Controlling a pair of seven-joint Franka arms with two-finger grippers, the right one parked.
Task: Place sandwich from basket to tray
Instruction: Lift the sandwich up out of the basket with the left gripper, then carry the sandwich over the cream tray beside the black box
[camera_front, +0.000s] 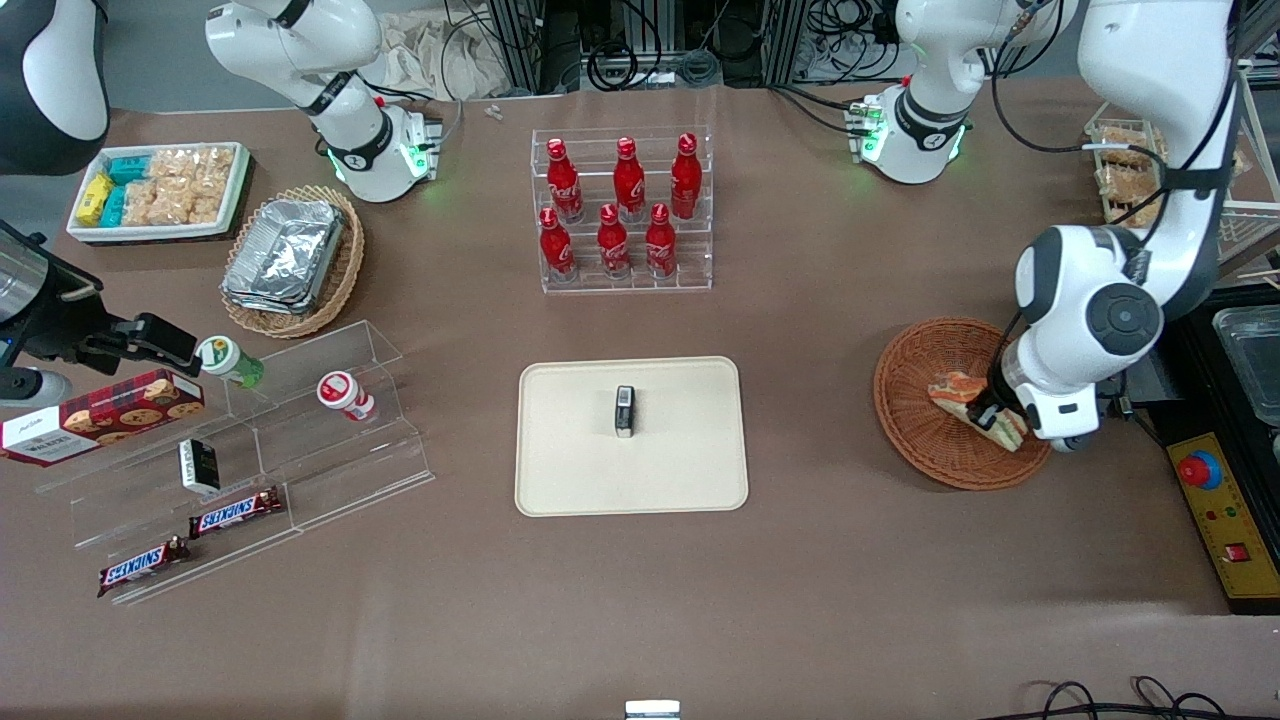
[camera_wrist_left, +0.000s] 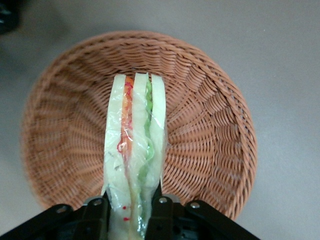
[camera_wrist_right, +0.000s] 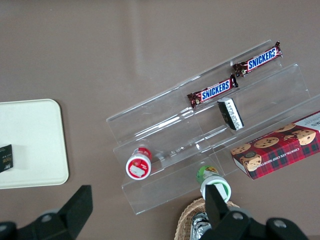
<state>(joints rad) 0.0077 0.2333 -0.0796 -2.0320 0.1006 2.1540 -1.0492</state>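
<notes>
**A:** Where's the sandwich (camera_wrist_left: 134, 150) right now?

**B:** Pinched in the claw (camera_wrist_left: 131, 207). The wrist view shows the two fingers (camera_wrist_left: 97, 212) pressed against its bread faces near its middle, with the wedge's long axis running straight through the claw over the middle of the basket (camera_wrist_left: 210, 135). It still rests on the weave, not yet lifted.

**A:** And from the front?

**B:** The claw (camera_front: 1000, 415) sits over the basket (camera_front: 920, 400) at the working arm's end of the bench, with the sandwich (camera_front: 975, 400) poking out of it toward about ten and four o'clock in that picture.

**A:** So which way to the tray?

**B:** The tray (camera_front: 560, 470) lies at nine o'clock from the claw in the front picture, well apart from the basket, with bare bench between. My guess is a lift, then a level carry sideways toward the parked arm's end.

**A:** Anything in the landing spot?

**B:** A small dark box (camera_front: 624, 411) stands near the tray's middle; I'd set down beside it.
</notes>
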